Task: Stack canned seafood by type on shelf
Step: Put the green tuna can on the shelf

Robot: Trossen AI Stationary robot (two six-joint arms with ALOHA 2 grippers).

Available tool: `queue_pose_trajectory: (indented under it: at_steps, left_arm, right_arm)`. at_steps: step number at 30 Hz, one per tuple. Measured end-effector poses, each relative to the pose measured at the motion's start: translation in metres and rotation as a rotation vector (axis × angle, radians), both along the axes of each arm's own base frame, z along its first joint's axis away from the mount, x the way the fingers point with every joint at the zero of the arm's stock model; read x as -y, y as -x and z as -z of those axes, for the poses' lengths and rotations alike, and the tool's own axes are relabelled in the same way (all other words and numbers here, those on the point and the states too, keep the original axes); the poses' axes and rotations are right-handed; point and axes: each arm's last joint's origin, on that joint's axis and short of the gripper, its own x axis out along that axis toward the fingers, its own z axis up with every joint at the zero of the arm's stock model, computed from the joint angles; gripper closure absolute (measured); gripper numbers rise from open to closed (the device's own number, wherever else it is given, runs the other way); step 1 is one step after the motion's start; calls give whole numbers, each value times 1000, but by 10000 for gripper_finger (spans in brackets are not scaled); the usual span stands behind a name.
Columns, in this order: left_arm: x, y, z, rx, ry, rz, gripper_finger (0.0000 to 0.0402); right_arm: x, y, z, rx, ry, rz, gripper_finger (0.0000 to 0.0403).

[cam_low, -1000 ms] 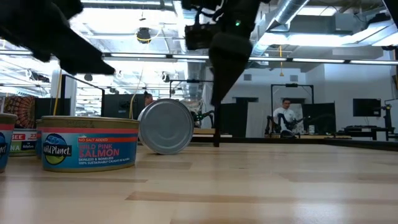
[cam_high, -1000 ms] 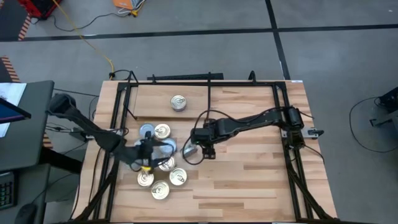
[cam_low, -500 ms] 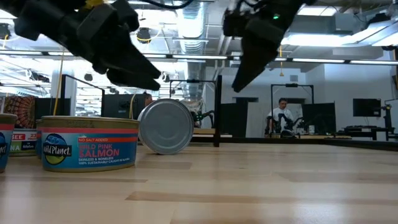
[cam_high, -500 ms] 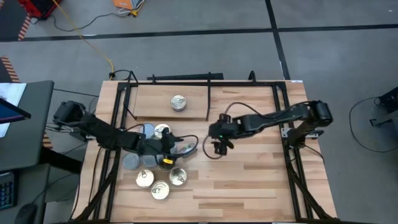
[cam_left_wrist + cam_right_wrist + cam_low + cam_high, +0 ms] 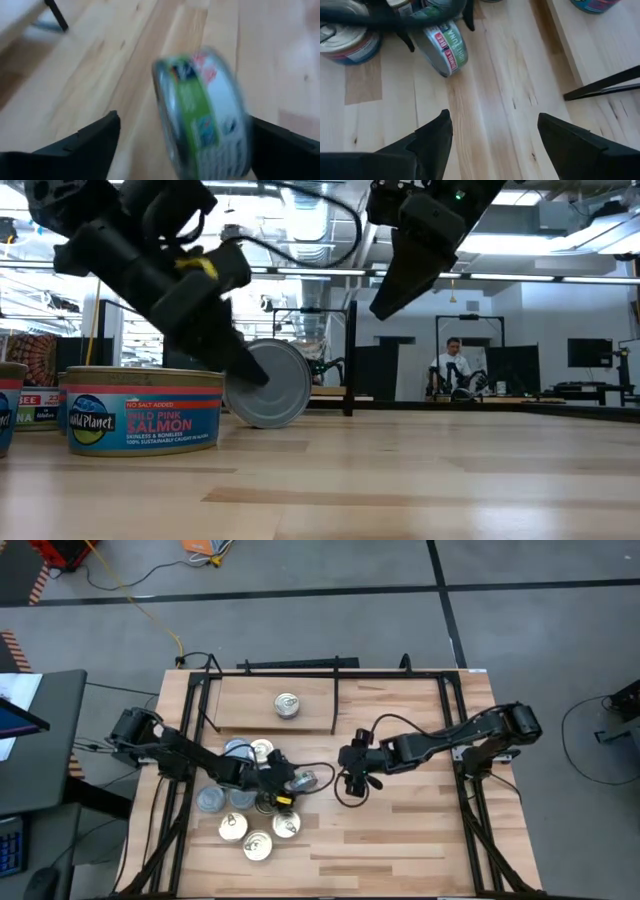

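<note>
A tin (image 5: 202,115) with a green label stands on its rim on the table (image 5: 400,830), also seen as the tin (image 5: 306,780) in the high view and the tin (image 5: 268,384) in the low view. My left gripper (image 5: 182,125) is open, one finger on each side of this tin; I cannot tell whether they touch it. My right gripper (image 5: 352,778) hangs open to the tin's right, nothing between its fingers (image 5: 432,137). One tin (image 5: 287,704) lies flat on the shelf (image 5: 390,705). Several more tins (image 5: 258,835) lie flat at the left.
The shelf's black frame and divider rod (image 5: 335,705) stand at the table's far side. A salmon tin (image 5: 140,410) sits close to the low camera. The table's right half and near edge hold only the frame's legs (image 5: 480,810).
My left gripper has gone toward the table's right and down, over the flat tins, until its fingers stand on either side of the tin on its rim. My right gripper has drawn away from that tin toward the right. The tin has stayed in place.
</note>
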Motion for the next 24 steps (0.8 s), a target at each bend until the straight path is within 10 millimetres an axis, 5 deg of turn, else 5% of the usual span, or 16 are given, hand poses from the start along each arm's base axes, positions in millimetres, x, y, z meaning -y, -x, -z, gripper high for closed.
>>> queue_pose_trajectory:
  at_steps: [9,17,24]
  left_arm:
    - [-4,13,-17,-50,-55,31,273]
    - [-27,50,-61,-79,-122,-35,274]
    - [-68,105,-105,4,-159,-318,274]
  right_arm:
    - [1,-1,0,10,-11,18,85]
    - [1,-1,-1,16,-14,21,85]
    - [-1,-7,-6,97,-23,13,85]
